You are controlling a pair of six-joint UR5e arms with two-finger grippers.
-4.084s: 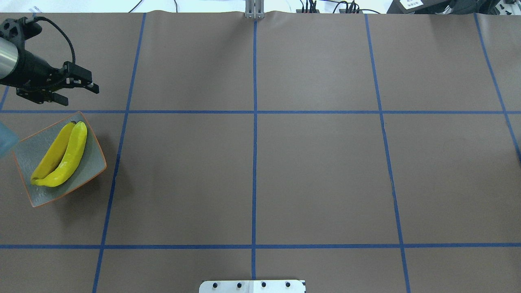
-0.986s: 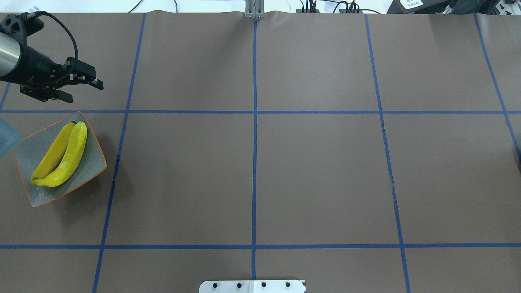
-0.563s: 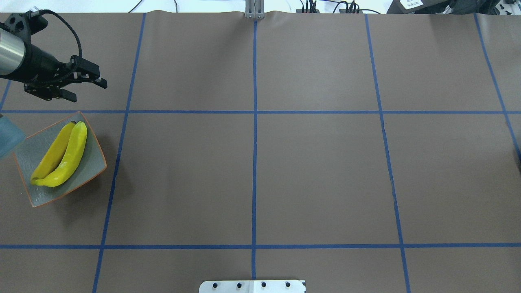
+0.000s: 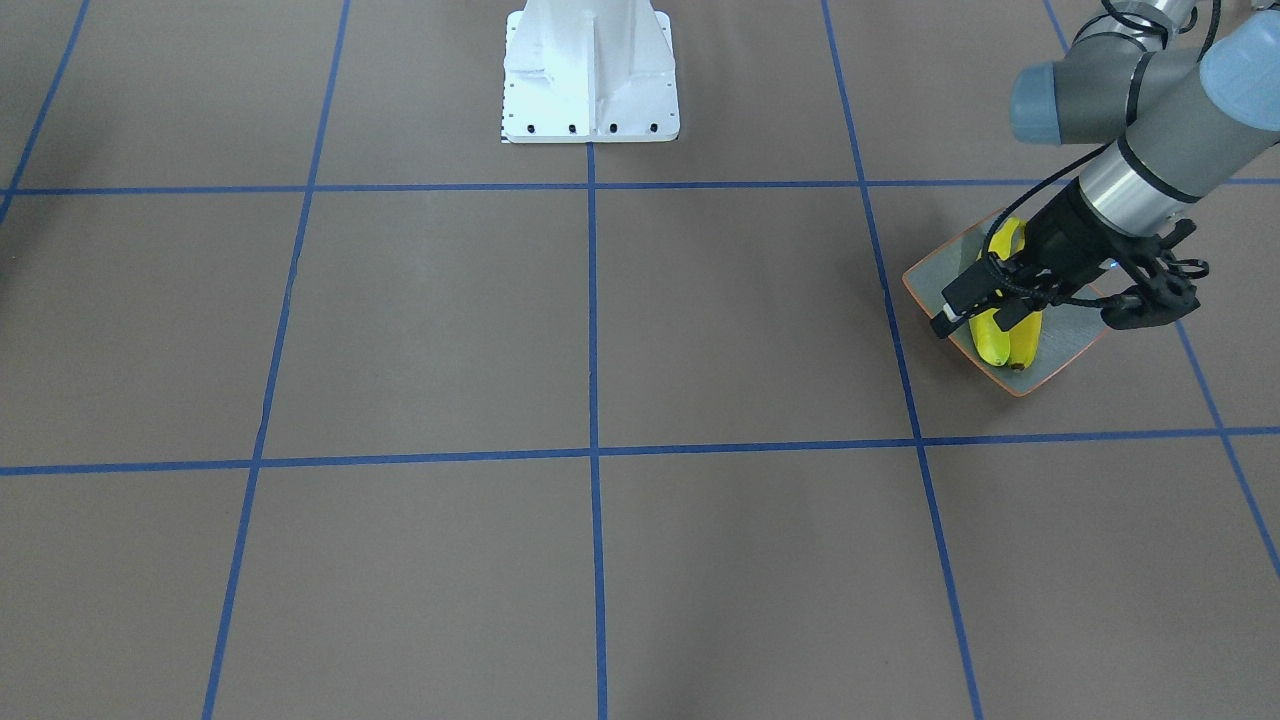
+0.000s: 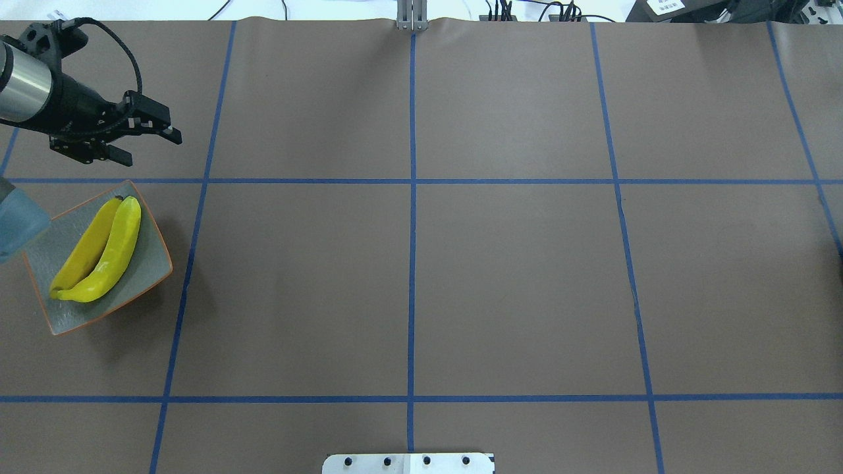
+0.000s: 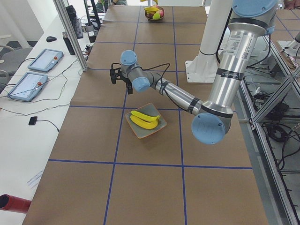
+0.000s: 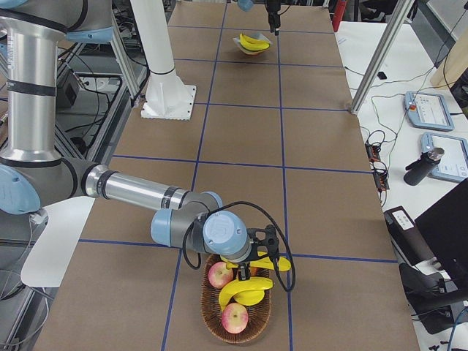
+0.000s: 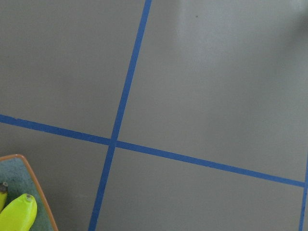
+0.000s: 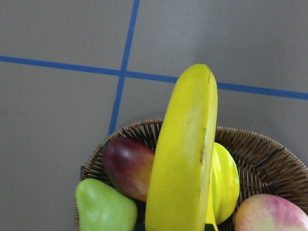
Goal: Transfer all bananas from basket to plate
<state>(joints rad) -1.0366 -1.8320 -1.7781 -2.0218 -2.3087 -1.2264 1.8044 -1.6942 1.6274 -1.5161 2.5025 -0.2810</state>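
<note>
Lab: taped-grid table (image 5: 514,276), teach pendants (image 6: 45,59)

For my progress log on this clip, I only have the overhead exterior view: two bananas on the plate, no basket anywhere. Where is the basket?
Observer: The basket stands at the table's end on the robot's right, outside your frame. The exterior right view shows it.
Operator: Are there bananas in it?
Observer: Yes, two bananas show there, among apples.
Operator: What is the right arm doing?
Observer: The right tool is down at the basket, right by the bananas. I cannot tell whether it has shut on one.
</note>
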